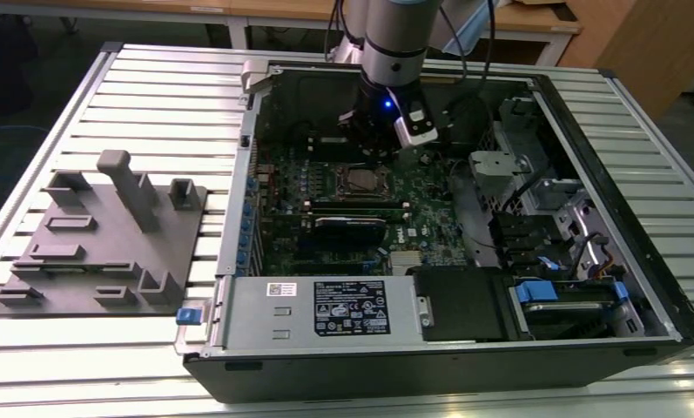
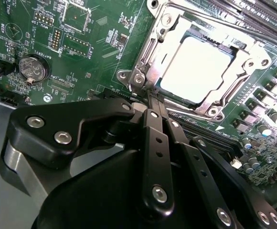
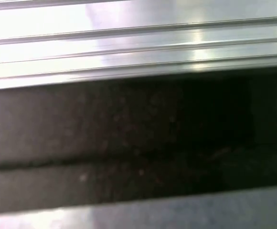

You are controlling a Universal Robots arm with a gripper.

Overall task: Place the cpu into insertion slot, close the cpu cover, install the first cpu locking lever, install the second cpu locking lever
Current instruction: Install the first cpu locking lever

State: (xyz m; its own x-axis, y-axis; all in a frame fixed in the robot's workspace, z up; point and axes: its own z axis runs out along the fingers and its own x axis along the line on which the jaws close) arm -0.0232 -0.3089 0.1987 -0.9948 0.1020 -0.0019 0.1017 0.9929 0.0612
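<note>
Second wrist view: the hand (image 2: 152,98), fingers drawn narrow together, has its tips at a corner of the cpu cover (image 2: 150,45). The cpu (image 2: 196,69) lies seated in the lowered cover's window.

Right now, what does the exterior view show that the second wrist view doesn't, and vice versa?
Exterior: the open case on the slatted table, the grey fixture, the arm. Second wrist: the gripper, jaws together by a corner of the cover, and a coin cell. Both: the cpu seated in its socket, and the green board.
</note>
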